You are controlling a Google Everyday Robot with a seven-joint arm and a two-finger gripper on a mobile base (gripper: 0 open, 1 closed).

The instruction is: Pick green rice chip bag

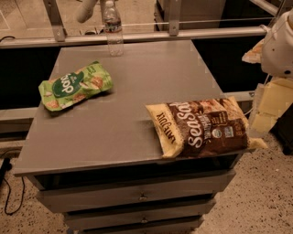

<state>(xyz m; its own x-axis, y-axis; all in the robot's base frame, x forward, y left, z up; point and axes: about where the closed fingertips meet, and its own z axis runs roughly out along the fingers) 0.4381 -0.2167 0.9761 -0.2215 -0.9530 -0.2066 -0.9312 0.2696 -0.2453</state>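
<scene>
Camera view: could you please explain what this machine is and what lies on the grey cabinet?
This is a mobile robot. Its only camera, mounted somewhere unrecorded, looks down on a grey cabinet top with drawers. The white rounded shell at the right edge is part of the right arm; the pale fingers below it are its open gripper, near the brown bag. A small light-green crinkly chip bag lies at left, a larger brown-and-yellow chip bag overhangs the front right edge, and a clear plastic water bottle stands at the back. Neither bag is held.
</scene>
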